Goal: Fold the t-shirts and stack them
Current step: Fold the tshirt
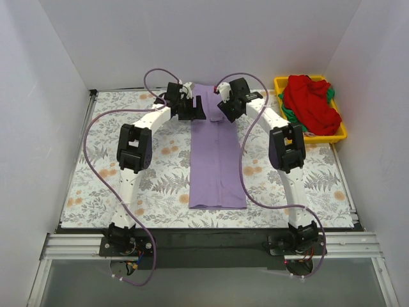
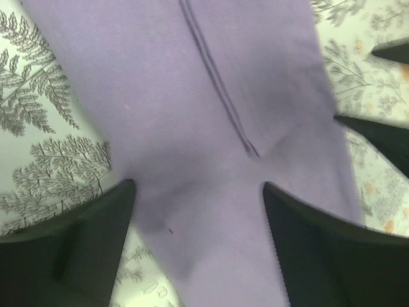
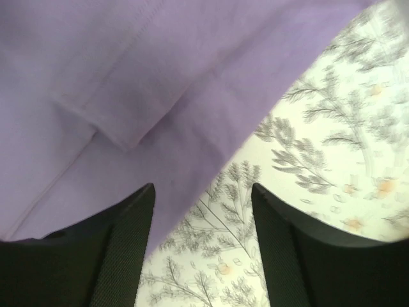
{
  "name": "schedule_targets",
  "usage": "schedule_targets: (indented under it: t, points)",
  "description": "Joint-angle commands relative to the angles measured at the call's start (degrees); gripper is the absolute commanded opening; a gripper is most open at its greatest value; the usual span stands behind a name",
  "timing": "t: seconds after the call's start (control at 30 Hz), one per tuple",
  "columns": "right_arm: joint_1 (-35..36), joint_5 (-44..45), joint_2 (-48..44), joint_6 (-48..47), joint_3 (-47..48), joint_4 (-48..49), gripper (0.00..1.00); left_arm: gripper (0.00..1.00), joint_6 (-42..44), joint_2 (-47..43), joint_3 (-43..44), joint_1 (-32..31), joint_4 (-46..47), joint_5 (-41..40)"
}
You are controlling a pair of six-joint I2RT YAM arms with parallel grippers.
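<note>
A lavender-purple t-shirt (image 1: 217, 153) lies folded into a long strip down the middle of the floral cloth, sleeves tucked in. My left gripper (image 1: 195, 109) is open at the strip's far left edge; the purple cloth (image 2: 211, 115) fills the gap between its jaws without being pinched. My right gripper (image 1: 225, 110) is open at the far right edge, straddling the shirt's edge (image 3: 128, 96) and bare floral cloth. Red and green t-shirts (image 1: 311, 104) lie heaped in the yellow tray. No pale pink shirt shows.
The yellow plastic tray (image 1: 343, 131) stands at the back right. The floral-patterned cloth (image 1: 115, 192) covers the table (image 3: 332, 147). Purple cables loop from both arms. White walls enclose the left, back and right.
</note>
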Motion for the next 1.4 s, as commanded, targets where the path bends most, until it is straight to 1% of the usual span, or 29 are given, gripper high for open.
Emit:
schedule_targets:
  t: [0.0, 0.03, 0.07, 0.1, 0.13, 0.17, 0.2, 0.23, 0.27, 0.33, 0.37, 0.4, 0.43, 0.5, 0.53, 0.57, 0.6, 0.63, 0.67, 0.7, 0.73, 0.77, 0.8, 0.87, 0.9, 1.03, 1.1, 1.27, 1.37]
  points:
    - [0.0, -6.01, -14.26, -1.74, -0.59, 1.61, 0.72, 0.85, 4.47, -15.14, -1.97, 0.53, 1.31, 3.21]
    - [0.0, -6.9, -18.8, -2.79, -1.38, 1.61, 0.8, 0.86, 5.26, -17.71, -3.28, 0.53, 1.93, 3.21]
    - [0.0, -7.86, -21.2, -3.41, -3.47, 1.79, 0.87, 0.86, 7.18, -20.53, -7.04, 0.62, 2.8, 3.3]
    - [0.09, -9.7, -23.4, -3.94, -4.36, 1.88, 0.92, 0.86, 8.07, -26.21, -9.16, 0.53, 4.47, 4.43]
    - [0.0, -10.5, -27.68, -4.2, -5.33, 1.88, 0.96, 0.86, 9.12, -29.05, -11.36, 0.62, 5.27, 5.57]
    - [0.09, -11.21, -29.64, -4.03, -7.08, 2.22, 0.98, 0.87, 11.13, -31.95, -16.34, 0.62, 5.97, 7.06]
    - [0.18, -12.26, -31.49, -3.94, -8.14, 2.58, 0.98, 0.87, 11.68, -37.2, -18.91, 0.62, 7.54, 9.52]
    - [0.52, -12.53, -34.9, -3.94, -9.2, 2.67, 0.98, 0.87, 12.03, -39.95, -22.25, 0.45, 8.69, 10.41]
    - [0.79, -13.23, -36.67, -4.12, -11.9, 2.67, 0.98, 0.87, 12.47, -44.94, -27.5, 0.45, 10.53, 10.85]
    - [1.93, -13.84, -42.12, -4.29, -15.6, 2.58, 0.98, 0.87, 13.87, -49.27, -32.1, 0.44, 10.2, 12.78]
    - [2.28, -14.72, -44.23, -5.42, -18.23, 1.62, 0.98, 0.87, 14.66, -53.12, -33.78, 0.45, 9.06, 14.97]
    - [2.55, -16.56, -46.42, -8.83, -23.13, 0.83, 0.98, 0.88, 19.63, -54.99, -37.54, 0.45, 5.66, 18.73]
    - [3.16, -17.1, -51.06, -10.25, -26.57, 0.04, 0.98, 0.88, 22.2, -56.92, -39.49, -0.34, 3.8, 22.42]
    - [3.69, -20.33, -56.09, -14.72, -33.17, -3.03, 0.98, 0.88, 26.25, -64.12, -45.19, -1.92, 1.24, 21.24]
    - [3.95, -21.75, -61.34, -16.75, -40.94, -4.18, 0.98, 0.88, 31.58, -66.76, -52.18, -4.28, 0.97, 19.92]
    - [4.3, -23.15, -63.91, -19.3, -44.76, -6.45, 0.98, 0.88, 33.9, -69.65, -55.73, -5.87, 0.88, 18.52]
    - [4.74, -24.56, -69.24, -23.67, -49.41, -6.91, 0.98, 0.88, 35.92, -74.73, -59.16, -7.88, 0.88, 16.94]
    - [6.57, -24.4, -71.56, -24.59, -56.51, -6.83, 0.98, 0.87, 40.29, -77.13, -65.63, -12.78, 0.44, 14.92]
    - [7.72, -23.87, -73.5, -25.12, -59.97, -6.91, 0.98, 0.83, 41.47, -81.16, -68.4, -15.18, 0.44, 11.86]
    - [9.04, -22.13, -76.74, -25.82, -62.88, -7.26, 0.97, 0.81, 42.35, -82.76, -71.38, -17.11, 1.05, 10.61]
    - [11.92, -20.98, -77.99, -26.96, -68.56, -7.26, 0.94, 0.79, 43.49, -83.91, -75.59, -20.0, 1.4, 9.9]
    - [13.26, -20.19, -79.13, -27.49, -71.06, -7.35, 0.92, 0.74, 43.85, -85.23, -77.63, -21.08, 1.84, 9.02]
    - [14.49, -19.05, -80.71, -28.1, -73.26, -7.26, 0.85, 0.73, 44.29, -85.5, -79.22, -22.04, 2.72, 8.84]
    - [17.83, -18.25, -81.77, -29.77, -78.96, -6.92, 0.79, 0.71, 45.34, -85.16, -83.34, -24.68, 3.95, 8.14]
    - [18.89, -17.9, -82.21, -30.04, -80.47, -6.65, 0.74, 0.69, 45.61, -84.89, -84.67, -25.65, 5.96, 6.74]
    - [24.25, -15.09, -81.61, -31.27, -85.66, -2.97, 0.67, 0.66, 48.68, -83.49, -90.83, -31.18, 11.94, 1.29]
    - [24.96, -14.12, -80.82, -31.71, -87.85, 0.2, 0.66, 0.65, 50.69, -82.61, -92.93, -32.42, 14.83, -0.12]
    - [26.28, -13.68, -79.5, -33.91, -90.76, 4.68, 0.64, 0.63, 52.99, -78.4, -93.56, -33.13, 17.4, -2.32]
    - [26.28, -13.67, -78.53, -34.7, -91.91, 5.92, 0.58, 0.62, 54.83, -76.55, -93.56, -33.3, 19.94, -3.64]
